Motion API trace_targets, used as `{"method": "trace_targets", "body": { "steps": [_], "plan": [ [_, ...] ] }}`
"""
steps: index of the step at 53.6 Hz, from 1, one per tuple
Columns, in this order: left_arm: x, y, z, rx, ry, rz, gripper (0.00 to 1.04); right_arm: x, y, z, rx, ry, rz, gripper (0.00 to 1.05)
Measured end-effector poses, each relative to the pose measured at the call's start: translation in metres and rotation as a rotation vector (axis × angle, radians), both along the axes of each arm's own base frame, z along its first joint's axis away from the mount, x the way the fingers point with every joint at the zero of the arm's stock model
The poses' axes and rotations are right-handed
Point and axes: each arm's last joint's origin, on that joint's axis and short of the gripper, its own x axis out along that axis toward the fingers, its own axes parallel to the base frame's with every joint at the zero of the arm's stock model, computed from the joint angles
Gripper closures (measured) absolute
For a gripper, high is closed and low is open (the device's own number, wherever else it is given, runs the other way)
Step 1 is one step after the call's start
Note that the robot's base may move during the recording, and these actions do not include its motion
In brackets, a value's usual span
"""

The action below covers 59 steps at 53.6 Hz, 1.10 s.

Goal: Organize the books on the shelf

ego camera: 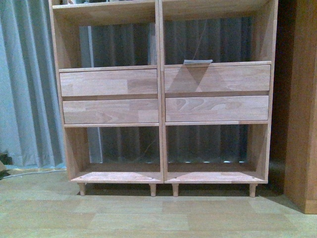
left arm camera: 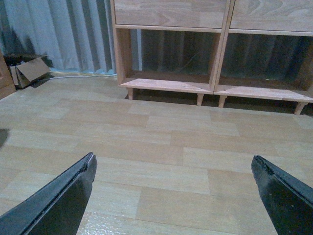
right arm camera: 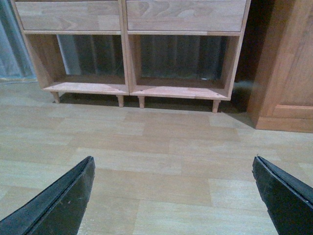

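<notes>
The light-wood shelf (ego camera: 159, 94) stands in front of me, with open cubbies above and below two rows of drawer fronts. A thin pale-grey book (ego camera: 198, 62) lies flat in the right middle cubby, its edge just over the drawer top. The teal book stands upright at the right end of the left middle cubby. Neither arm shows in the front view. My left gripper (left arm camera: 173, 164) is open and empty above the wood floor, facing the shelf's lower left cubby (left arm camera: 168, 54). My right gripper (right arm camera: 173, 164) is open and empty above the floor, facing the shelf's lower cubbies (right arm camera: 181, 58).
A darker wooden cabinet (ego camera: 302, 104) stands right of the shelf and also shows in the right wrist view (right arm camera: 288, 63). Grey curtains (ego camera: 25, 84) hang behind and to the left. A cardboard box (left arm camera: 29, 71) sits on the floor at the far left.
</notes>
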Motion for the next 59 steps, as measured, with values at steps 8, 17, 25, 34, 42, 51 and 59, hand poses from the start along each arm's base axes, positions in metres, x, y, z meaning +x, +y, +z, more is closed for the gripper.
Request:
{"method": "trace_targets", "body": {
  "steps": [8,17,25,34,42,51,59],
  "plan": [
    [0.0,0.0,0.0,0.0,0.0,0.0,0.07,0.0,0.0,0.0,0.0,0.0,0.0,0.07],
    [0.0,0.0,0.0,0.0,0.0,0.0,0.07,0.0,0.0,0.0,0.0,0.0,0.0,0.07],
    [0.0,0.0,0.0,0.0,0.0,0.0,0.07,0.0,0.0,0.0,0.0,0.0,0.0,0.07],
    [0.0,0.0,0.0,0.0,0.0,0.0,0.07,0.0,0.0,0.0,0.0,0.0,0.0,0.07],
    [0.0,0.0,0.0,0.0,0.0,0.0,0.07,0.0,0.0,0.0,0.0,0.0,0.001,0.07],
    [0.0,0.0,0.0,0.0,0.0,0.0,0.07,0.0,0.0,0.0,0.0,0.0,0.0,0.07],
    [0.0,0.0,0.0,0.0,0.0,0.0,0.07,0.0,0.0,0.0,0.0,0.0,0.0,0.07]
  ]
}}
